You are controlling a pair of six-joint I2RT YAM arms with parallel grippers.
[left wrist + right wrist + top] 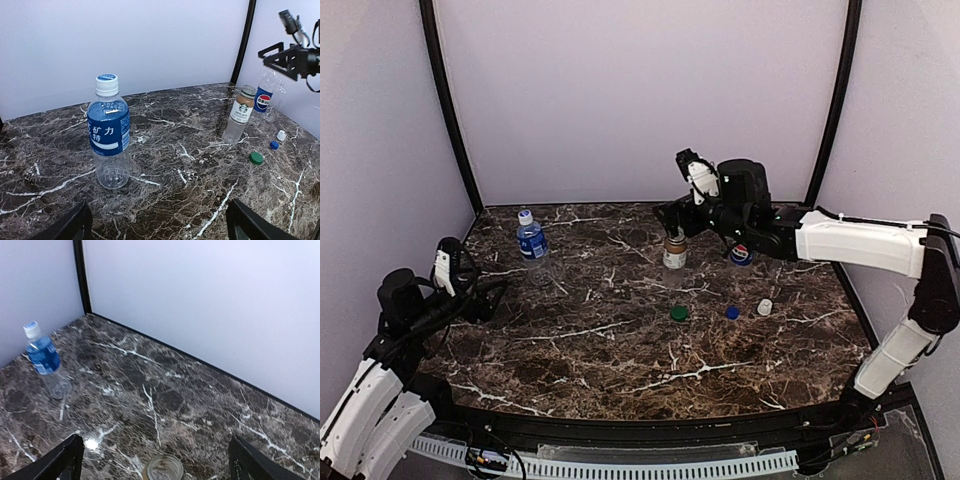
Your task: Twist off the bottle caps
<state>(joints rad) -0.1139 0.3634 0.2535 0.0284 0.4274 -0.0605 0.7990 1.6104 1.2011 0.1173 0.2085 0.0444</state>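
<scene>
Both grippers gape open: right gripper (672, 218) hovers above the short bottle (674, 253) by the far edge; left gripper (488, 298) is raised near the left edge, facing the blue-labelled bottle (531, 248)

We see a glossy, marble-patterned table (620, 350); on it the blue-labelled bottle (112, 169) is clear, smooth plastic with a shiny wrap (109, 131); behind the table, matt pale walls (640, 90).

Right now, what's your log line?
off: green cap, blue cap, white cap | blue-label bottle: capped | right gripper: open over short bottle | left gripper: open
</scene>
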